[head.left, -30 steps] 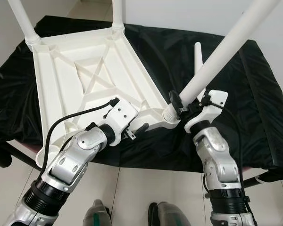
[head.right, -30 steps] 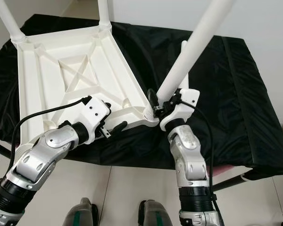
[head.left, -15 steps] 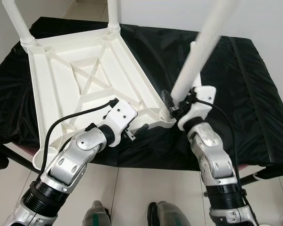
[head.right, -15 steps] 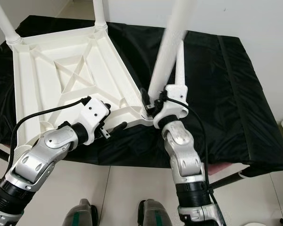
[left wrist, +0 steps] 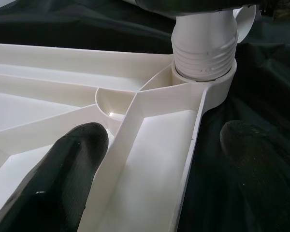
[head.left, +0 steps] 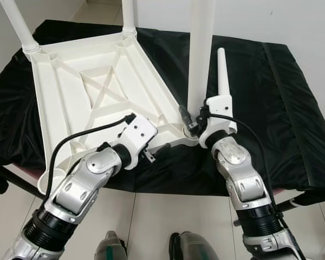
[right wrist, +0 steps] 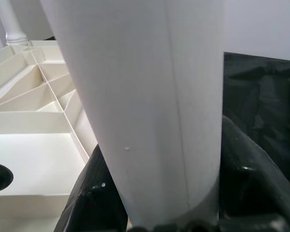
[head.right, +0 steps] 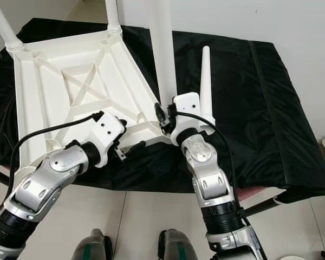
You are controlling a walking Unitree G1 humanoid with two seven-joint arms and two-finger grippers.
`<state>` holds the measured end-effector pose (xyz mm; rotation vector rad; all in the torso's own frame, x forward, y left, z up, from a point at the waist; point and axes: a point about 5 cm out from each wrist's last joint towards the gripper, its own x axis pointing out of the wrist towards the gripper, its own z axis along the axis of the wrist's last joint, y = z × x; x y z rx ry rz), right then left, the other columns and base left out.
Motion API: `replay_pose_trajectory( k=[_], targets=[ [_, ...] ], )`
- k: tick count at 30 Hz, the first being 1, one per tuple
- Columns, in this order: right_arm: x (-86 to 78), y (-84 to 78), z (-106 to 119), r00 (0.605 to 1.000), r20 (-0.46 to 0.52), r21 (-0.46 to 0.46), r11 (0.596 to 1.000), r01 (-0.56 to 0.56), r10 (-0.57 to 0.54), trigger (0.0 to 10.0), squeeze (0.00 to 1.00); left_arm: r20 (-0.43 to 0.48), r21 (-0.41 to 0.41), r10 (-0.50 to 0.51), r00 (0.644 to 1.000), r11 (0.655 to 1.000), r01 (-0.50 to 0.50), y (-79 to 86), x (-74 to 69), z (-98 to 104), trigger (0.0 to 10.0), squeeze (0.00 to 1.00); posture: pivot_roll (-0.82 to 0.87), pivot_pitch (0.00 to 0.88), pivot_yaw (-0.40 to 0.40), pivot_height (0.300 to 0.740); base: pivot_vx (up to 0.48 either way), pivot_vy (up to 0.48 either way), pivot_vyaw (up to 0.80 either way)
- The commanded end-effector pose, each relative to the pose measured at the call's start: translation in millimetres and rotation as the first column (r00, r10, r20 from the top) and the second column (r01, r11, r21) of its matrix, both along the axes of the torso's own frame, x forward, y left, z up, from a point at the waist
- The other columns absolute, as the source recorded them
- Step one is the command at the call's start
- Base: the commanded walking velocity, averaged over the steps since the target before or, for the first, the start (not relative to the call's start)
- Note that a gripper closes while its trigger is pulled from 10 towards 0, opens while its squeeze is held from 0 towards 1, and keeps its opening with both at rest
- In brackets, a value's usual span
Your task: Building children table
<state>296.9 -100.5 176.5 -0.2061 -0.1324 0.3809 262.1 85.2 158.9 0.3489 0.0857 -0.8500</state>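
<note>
A white plastic table top [head.left: 97,81] lies upside down on a black cloth. Two legs [head.left: 19,24] [head.left: 128,13] stand in its far corners. My right gripper [head.left: 197,122] is shut on a third white leg [head.left: 199,54], low on the leg. That leg stands upright with its threaded end [left wrist: 203,48] in the near right corner socket [head.left: 190,132]. My left gripper [head.left: 165,146] is open at the table top's near rim [left wrist: 150,159]. One finger [left wrist: 63,179] is inside the rim, the other [left wrist: 251,145] outside over the cloth. A loose fourth leg [head.left: 222,73] lies on the cloth beside my right wrist.
The black cloth [head.left: 281,97] covers the whole work surface, with bare room to the right of the loose leg. Its near edge drops to a tiled floor [head.left: 151,216], where my feet [head.left: 111,249] stand. A white wall rises behind.
My right gripper has swung the held leg from leaning far right to upright over the corner socket. The left arm has held still at the rim.
</note>
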Motion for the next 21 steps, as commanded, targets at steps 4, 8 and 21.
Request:
replay_pose_trajectory(
  k=[4,8,21],
  targets=[
    [-0.8,-5.0,-22.3,0.99,-0.142,0.069,0.997,0.023,-0.013,10.0,0.0,-0.028,0.011,-0.063,0.998,0.998,0.063,-0.5,-3.7,-0.4,10.0,0.0,-0.02,0.098,-0.01,0.74,0.0,0.0,0.0],
    [2.2,-16.1,-26.5,0.975,-0.215,0.195,0.975,0.107,-0.063,10.0,0.0,-0.028,0.011,-0.065,0.997,0.998,0.066,-0.6,-3.7,0.1,10.0,0.0,-0.02,0.101,-0.008,0.74,0.0,0.0,0.0],
    [1.5,-25.5,-35.7,0.967,-0.226,0.142,0.978,0.152,-0.117,10.0,0.0,-0.028,0.018,-0.069,0.997,0.997,0.069,0.0,-4.1,-0.2,10.0,0.0,-0.02,0.102,-0.002,0.74,0.0,0.0,0.0]
  ],
)
